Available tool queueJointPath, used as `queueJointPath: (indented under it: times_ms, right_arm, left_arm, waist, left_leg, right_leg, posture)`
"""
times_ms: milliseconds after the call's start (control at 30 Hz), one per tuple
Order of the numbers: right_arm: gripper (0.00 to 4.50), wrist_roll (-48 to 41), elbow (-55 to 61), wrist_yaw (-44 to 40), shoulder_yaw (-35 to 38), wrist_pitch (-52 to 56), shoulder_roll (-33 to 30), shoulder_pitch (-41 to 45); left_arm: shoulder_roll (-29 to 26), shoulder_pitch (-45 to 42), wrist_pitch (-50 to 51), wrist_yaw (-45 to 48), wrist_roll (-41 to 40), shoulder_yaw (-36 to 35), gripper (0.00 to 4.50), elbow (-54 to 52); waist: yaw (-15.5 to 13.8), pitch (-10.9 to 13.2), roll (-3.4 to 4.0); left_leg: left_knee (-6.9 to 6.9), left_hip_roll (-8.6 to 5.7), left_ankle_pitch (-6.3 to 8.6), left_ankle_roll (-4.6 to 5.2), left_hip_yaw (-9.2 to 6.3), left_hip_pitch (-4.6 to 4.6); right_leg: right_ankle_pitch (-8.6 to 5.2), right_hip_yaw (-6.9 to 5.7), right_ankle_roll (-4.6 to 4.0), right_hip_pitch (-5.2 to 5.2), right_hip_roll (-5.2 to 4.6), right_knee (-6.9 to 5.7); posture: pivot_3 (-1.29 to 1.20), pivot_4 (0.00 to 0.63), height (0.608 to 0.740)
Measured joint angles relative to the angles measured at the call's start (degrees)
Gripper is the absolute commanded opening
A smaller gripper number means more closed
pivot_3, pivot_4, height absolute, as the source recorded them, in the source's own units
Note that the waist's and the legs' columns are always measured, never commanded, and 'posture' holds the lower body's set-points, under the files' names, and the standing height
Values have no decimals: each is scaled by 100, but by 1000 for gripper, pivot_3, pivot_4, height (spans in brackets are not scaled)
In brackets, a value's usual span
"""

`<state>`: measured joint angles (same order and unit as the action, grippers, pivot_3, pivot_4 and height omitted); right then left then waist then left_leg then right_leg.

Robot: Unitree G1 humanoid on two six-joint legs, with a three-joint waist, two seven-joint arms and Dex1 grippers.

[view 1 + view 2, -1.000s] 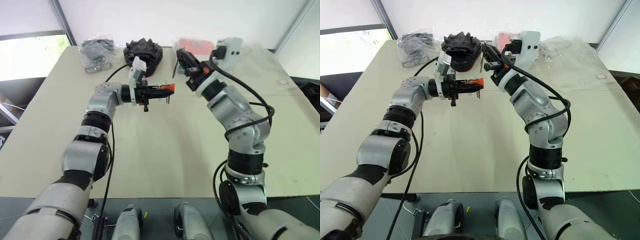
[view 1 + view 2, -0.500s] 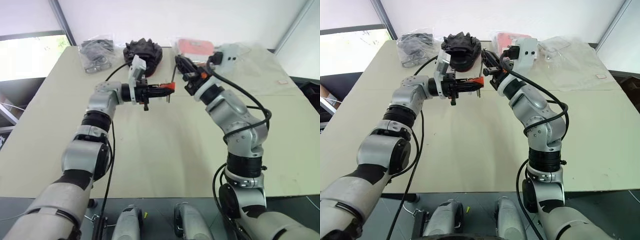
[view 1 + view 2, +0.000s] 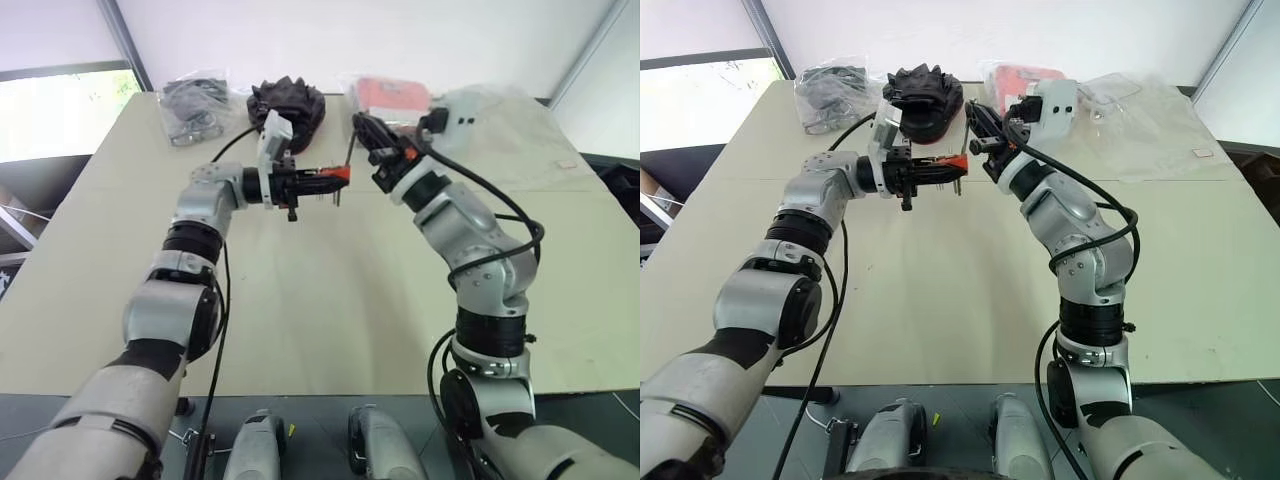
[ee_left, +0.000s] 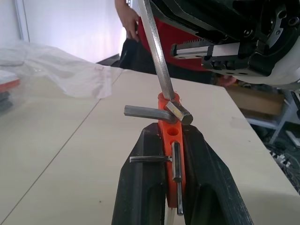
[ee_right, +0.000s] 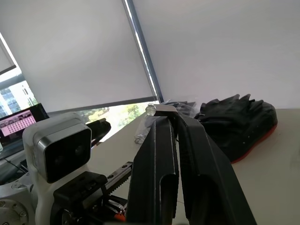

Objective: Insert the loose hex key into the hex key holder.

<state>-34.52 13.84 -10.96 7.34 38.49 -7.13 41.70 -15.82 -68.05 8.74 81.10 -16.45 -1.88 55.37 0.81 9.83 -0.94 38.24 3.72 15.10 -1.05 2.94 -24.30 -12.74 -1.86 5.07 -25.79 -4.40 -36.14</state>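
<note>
My left gripper [image 3: 322,180] points right, level above the table, shut on the orange-red hex key holder [image 3: 339,174]. In the left wrist view the holder [image 4: 169,140] stands between the black fingers [image 4: 140,187], with dark keys sticking out sideways. My right gripper [image 3: 364,130] is just right of and above it, shut on the loose hex key [image 3: 348,150]. This thin grey rod [image 4: 154,51] slants down, and its lower end meets the holder's top. Its short bent end [image 5: 157,108] shows above the right gripper [image 5: 174,119].
Black gloves [image 3: 287,102], a bag of dark parts [image 3: 192,108], a red packet [image 3: 390,92] and clear plastic bags [image 3: 505,105] lie along the far edge of the beige table [image 3: 300,300]. A person's hand [image 4: 127,18] is beyond the table.
The right forearm and its wrist camera have shifted slightly. The key stays by the holder's tip. The left arm has not moved.
</note>
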Motion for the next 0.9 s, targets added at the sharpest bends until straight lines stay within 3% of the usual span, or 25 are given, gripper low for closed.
queueJointPath:
  times_ms: [200, 400, 733, 833, 900]
  right_arm:
    - [67, 54, 9, -72, -52, -108, -43, -77]
    - [67, 435, 53, -594, -490, -449, -476, -181]
    - [67, 492, 71, -792, -550, -507, -510, -235]
    - [1046, 495, 71, -788, -556, -453, -509, -268]
    - [2003, 497, 57, -788, -635, -386, -503, -346]
  left_arm:
    - [8, 1, 108, 2, 0, 3, 0, -2]
    - [5, 1, 216, -4, -31, -9, 0, -37]
    - [3, 3, 215, -2, -35, -10, 0, -141]
    - [5, 3, 205, -4, -41, -11, 0, -171]
    - [9, 3, 196, -4, -48, -12, 0, -235]
  waist:
    - [1, 0, 0]
    - [1, 0, 0]
    - [-3, 0, 0]
    - [-3, 0, 0]
    - [-3, 0, 0]
  left_leg:
    - [0, 0, 0, 0, 0, 0]
    - [0, 0, 0, 0, 0, 0]
    - [3, 0, -1, -1, 0, 1]
    - [3, 0, -1, -2, 0, 1]
    - [3, 0, -1, -1, 0, 1]
  right_leg:
    - [0, 0, 0, 0, 0, 0]
    - [0, 1, 0, 0, 0, 0]
    - [0, 0, 0, 1, 0, -2]
    - [0, 1, 0, 1, 0, -2]
    - [0, 1, 0, 1, 0, -2]
  posture:
    - [0, 150, 739]
    - [0, 150, 739]
    - [0, 150, 739]
    - [0, 150, 739]
    - [0, 150, 739]
